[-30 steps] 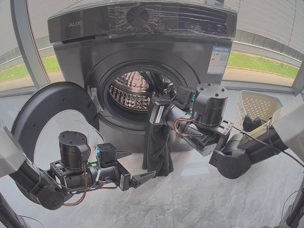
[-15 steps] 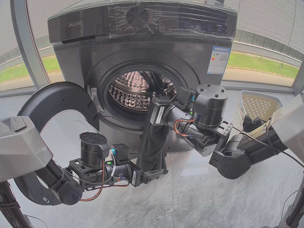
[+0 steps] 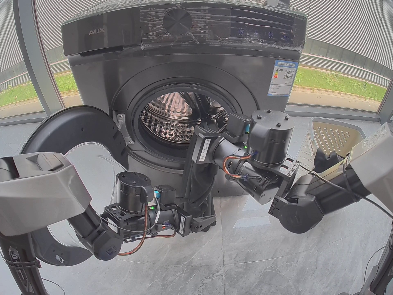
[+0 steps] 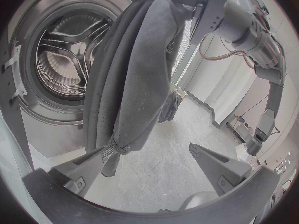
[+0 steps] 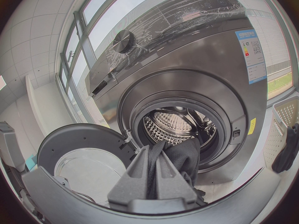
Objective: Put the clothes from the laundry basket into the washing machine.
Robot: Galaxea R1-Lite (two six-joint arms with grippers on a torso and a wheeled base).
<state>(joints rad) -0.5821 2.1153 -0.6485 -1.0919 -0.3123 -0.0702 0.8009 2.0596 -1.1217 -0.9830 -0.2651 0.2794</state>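
Before the washing machine [image 3: 184, 62], right end effector [image 5: 152, 153] clamps dark garment [image 4: 134, 78] (dangling).

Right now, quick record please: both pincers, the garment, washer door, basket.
garment: dark, hangs toward the floor in front of the washer opening, not inside
right pincer: shut on garment's top end
left pincer: open, low, one finger against garment's lower end
door: open, on the robot's left
basket: right of washer, dark cloth at its rim
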